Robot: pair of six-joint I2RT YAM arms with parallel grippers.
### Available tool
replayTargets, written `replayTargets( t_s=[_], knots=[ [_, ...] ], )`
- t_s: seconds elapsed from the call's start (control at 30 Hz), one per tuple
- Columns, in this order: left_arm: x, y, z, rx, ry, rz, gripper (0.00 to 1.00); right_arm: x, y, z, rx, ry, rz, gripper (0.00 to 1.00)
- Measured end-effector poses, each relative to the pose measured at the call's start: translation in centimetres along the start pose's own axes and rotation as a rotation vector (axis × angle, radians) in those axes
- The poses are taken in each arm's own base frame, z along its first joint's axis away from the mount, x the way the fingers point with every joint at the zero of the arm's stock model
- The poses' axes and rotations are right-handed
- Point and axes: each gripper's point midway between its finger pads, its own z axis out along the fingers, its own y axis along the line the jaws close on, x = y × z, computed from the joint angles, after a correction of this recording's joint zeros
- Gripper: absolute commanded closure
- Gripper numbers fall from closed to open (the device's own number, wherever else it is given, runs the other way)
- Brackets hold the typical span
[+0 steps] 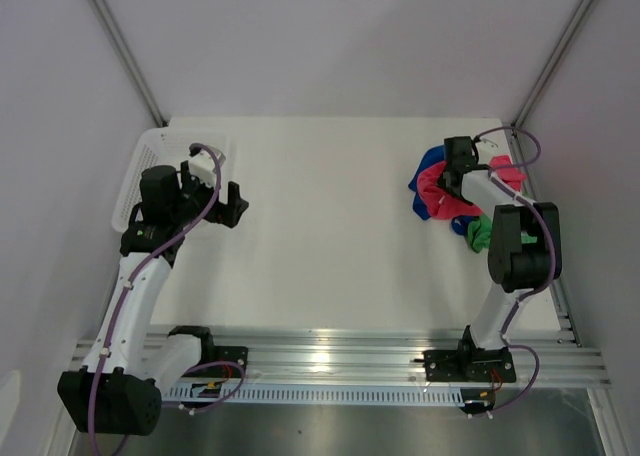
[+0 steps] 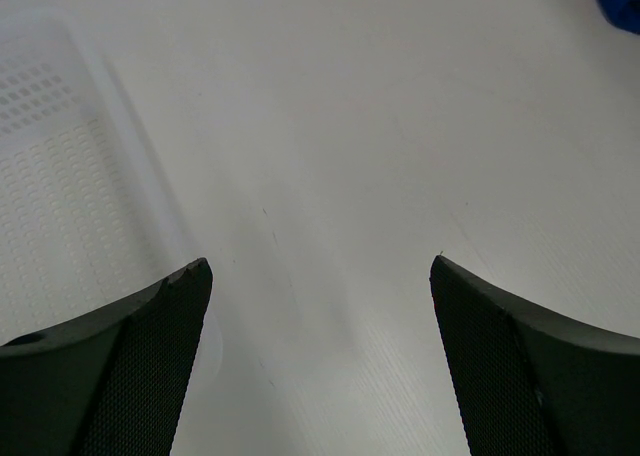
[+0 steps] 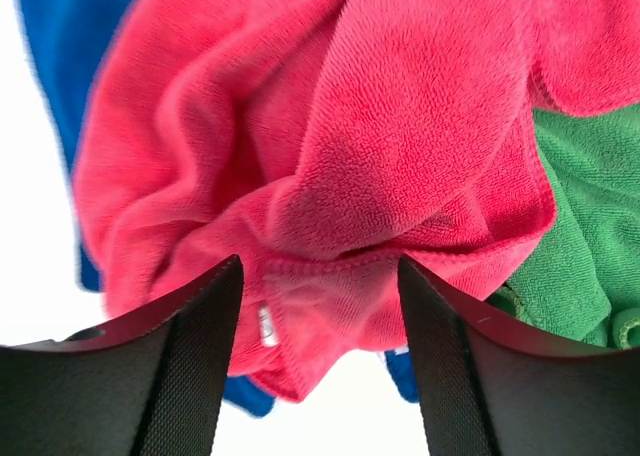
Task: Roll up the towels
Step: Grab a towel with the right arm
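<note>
The towels lie in one crumpled heap at the table's back right. The pink-red towel (image 1: 437,194) is on top, the blue towel (image 1: 428,166) under its left side, and the green towel (image 1: 481,232) at the near right. My right gripper (image 1: 452,171) is down on the heap. In the right wrist view its jaws stand apart on either side of a hanging fold and hem of the pink-red towel (image 3: 380,126), without pinching it. Blue towel (image 3: 50,36) shows at the left and green towel (image 3: 590,226) at the right. My left gripper (image 1: 236,204) hovers open over bare table, holding nothing.
A white mesh basket (image 1: 140,171) stands at the back left, just beside my left arm; its rim shows in the left wrist view as the basket (image 2: 50,206). White walls close in on both sides. The aluminium rail (image 1: 330,356) runs along the near edge.
</note>
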Motion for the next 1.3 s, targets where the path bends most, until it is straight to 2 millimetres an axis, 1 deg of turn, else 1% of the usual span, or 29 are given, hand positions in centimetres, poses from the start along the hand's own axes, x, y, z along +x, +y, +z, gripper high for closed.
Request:
replayTargets(
  t_s=[0.03, 0.07, 0.13, 0.17, 0.2, 0.33, 0.43, 0.53, 0.6, 0.63, 0.67, 0.8, 0.9, 0.97, 1.03, 1.07, 1.1, 1.13, 1.17, 1.2, 1.23, 1.27, 1.3],
  knots=[
    [0.0, 0.0, 0.0, 0.001, 0.000, 0.000, 0.07, 0.4, -0.1, 0.4, 0.010, 0.007, -0.007, 0.39],
    [0.0, 0.0, 0.0, 0.003, 0.000, 0.001, 0.07, 0.7, -0.3, 0.7, 0.019, 0.014, -0.014, 0.47],
    [0.0, -0.1, 0.0, 0.003, -0.001, 0.001, 0.07, 1.3, -0.6, 1.1, 0.037, 0.027, -0.030, 0.53],
    [0.0, -0.1, 0.0, 0.003, -0.001, 0.001, 0.07, 1.5, -0.7, 1.3, 0.047, 0.031, -0.037, 0.60],
    [0.0, -0.1, 0.0, 0.003, 0.000, 0.000, 0.07, 1.6, -0.9, 1.4, 0.055, 0.033, -0.045, 0.63],
    [0.1, -0.1, 0.0, 0.007, 0.002, -0.001, 0.07, 1.7, -1.3, 1.3, 0.067, 0.023, -0.055, 0.71],
    [0.1, -0.2, 0.0, 0.010, 0.005, -0.002, 0.07, 1.9, -1.9, 0.7, 0.075, 0.020, -0.062, 0.71],
    [0.2, -0.3, 0.0, 0.012, 0.009, -0.004, 0.07, 1.7, -2.4, -0.2, 0.071, 0.006, -0.074, 0.73],
    [0.2, -0.3, 0.0, 0.012, 0.009, -0.005, 0.07, 1.2, -2.7, -1.0, 0.070, -0.011, -0.079, 0.87],
    [0.3, -0.3, 0.0, 0.012, 0.009, -0.005, 0.07, 0.9, -2.8, -1.4, 0.069, -0.021, -0.082, 0.96],
    [0.3, -0.3, 0.0, 0.012, 0.010, -0.005, 0.07, 0.7, -2.9, -1.6, 0.066, -0.028, -0.083, 1.00],
    [0.3, -0.3, -0.1, 0.012, 0.012, -0.005, 0.07, -0.8, -3.0, -3.0, 0.052, -0.064, -0.080, 1.00],
    [0.4, -0.3, -0.1, 0.013, 0.014, -0.006, 0.07, -2.2, -3.3, -4.8, 0.039, -0.098, -0.084, 1.00],
    [0.4, -0.3, -0.1, 0.017, 0.013, -0.001, 0.07, -4.1, -3.3, -6.7, 0.020, -0.141, -0.078, 1.00],
    [0.4, -0.6, -0.1, 0.028, 0.015, -0.001, 0.06, -7.1, -2.6, -9.2, -0.019, -0.199, -0.063, 1.00],
    [0.4, -0.6, -0.2, 0.032, 0.017, -0.002, 0.06, -9.4, -1.8, -10.9, -0.059, -0.248, -0.044, 1.00],
    [0.5, -0.7, -0.2, 0.036, 0.019, -0.002, 0.06, -11.9, -0.7, -13.1, -0.109, -0.305, -0.024, 1.00],
    [0.4, -0.8, -0.3, 0.039, 0.021, -0.001, 0.05, -14.9, 0.7, -15.8, -0.175, -0.369, 0.000, 1.00],
    [0.3, -0.8, -0.4, 0.041, 0.019, 0.004, 0.05, -17.1, 2.0, -18.0, -0.233, -0.424, 0.018, 1.00],
    [0.1, -0.9, -0.5, 0.043, 0.016, 0.006, 0.05, -19.4, 3.6, -21.3, -0.308, -0.484, 0.033, 1.00],
    [-0.2, -1.0, -0.7, 0.048, 0.013, 0.008, 0.05, -21.7, 5.4, -25.0, -0.393, -0.549, 0.046, 1.00],
    [-0.6, -1.1, -0.8, 0.052, 0.007, 0.013, 0.05, -23.4, 7.4, -28.7, -0.486, -0.605, 0.052, 1.00],
    [-1.0, -1.1, -1.0, 0.054, 0.001, 0.020, 0.04, -24.4, 9.0, -32.0, -0.565, -0.646, 0.054, 1.00]
  ],
)
